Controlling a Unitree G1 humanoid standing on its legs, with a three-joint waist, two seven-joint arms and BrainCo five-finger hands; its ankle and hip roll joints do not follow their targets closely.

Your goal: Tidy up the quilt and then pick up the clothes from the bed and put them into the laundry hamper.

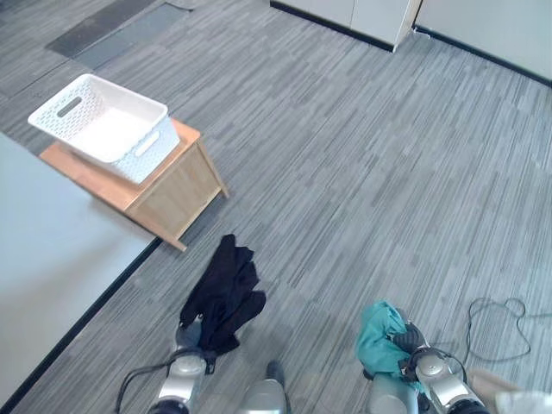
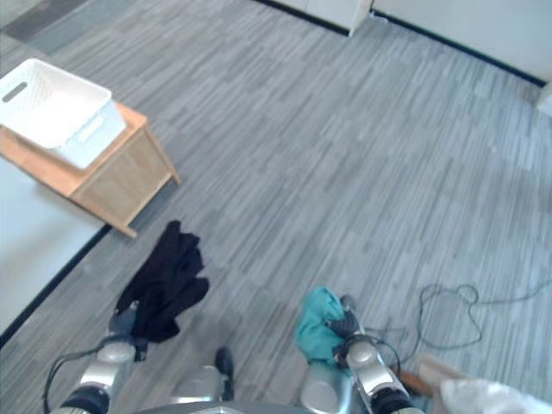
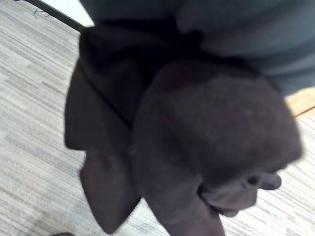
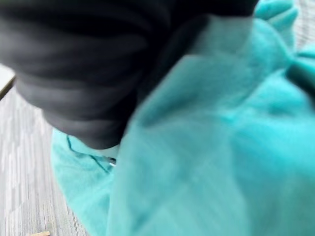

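A black garment [image 1: 224,293] hangs bunched from my left hand [image 1: 188,335], low in the left eye view, over the grey carpet. The left wrist view shows the same black cloth [image 3: 197,147] close up, covering the fingers. My right hand [image 1: 410,338] is shut on a teal garment [image 1: 379,335], which bulges out to its left. Close to the right wrist camera, the teal cloth [image 4: 221,162] lies beside the hand's dark cover [image 4: 74,64]. The white laundry hamper [image 1: 129,153] stands on a low wooden table [image 1: 177,185] at the upper left, well away from both hands.
A pale wall [image 1: 52,259] runs along the left edge, with a dark border beside the wooden table. White cabinets [image 1: 362,17] stand along the far wall. Striped grey carpet [image 1: 362,172] stretches between my hands and the hamper.
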